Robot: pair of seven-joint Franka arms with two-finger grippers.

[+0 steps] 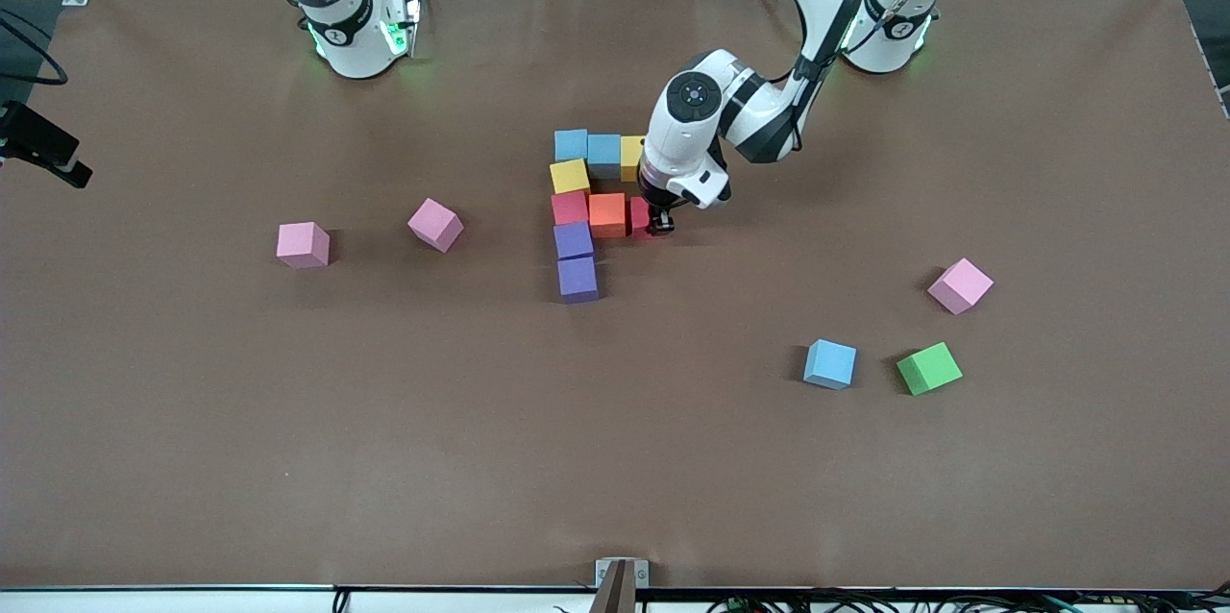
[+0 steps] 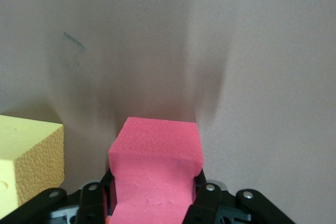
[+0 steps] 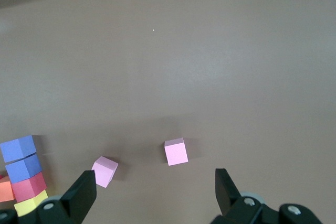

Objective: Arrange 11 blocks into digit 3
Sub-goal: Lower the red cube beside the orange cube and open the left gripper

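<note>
Blocks sit in a bunch in the middle of the front view. Two light blue cubes (image 1: 587,146) and a yellow cube (image 1: 631,157) make the top row. Another yellow cube (image 1: 570,176), a red cube (image 1: 569,207) and two purple cubes (image 1: 576,257) run down one side. An orange cube (image 1: 607,214) sits beside the red one. The left gripper (image 1: 659,225) pinches a second red cube (image 1: 639,214) right beside the orange one. A light blue cube (image 1: 830,364) and a green cube (image 1: 928,368) lie alone at the lower right. Three pink cubes (image 1: 303,244) lie apart from the bunch.

In the left wrist view the fingers (image 2: 206,199) squeeze the red cube (image 2: 156,174) at the bottom middle, with a yellow cube (image 2: 29,161) at the lower left.

In the right wrist view the right gripper (image 3: 155,195) waits up high with its jaws spread wide. Two pink cubes (image 3: 176,151) show between them
</note>
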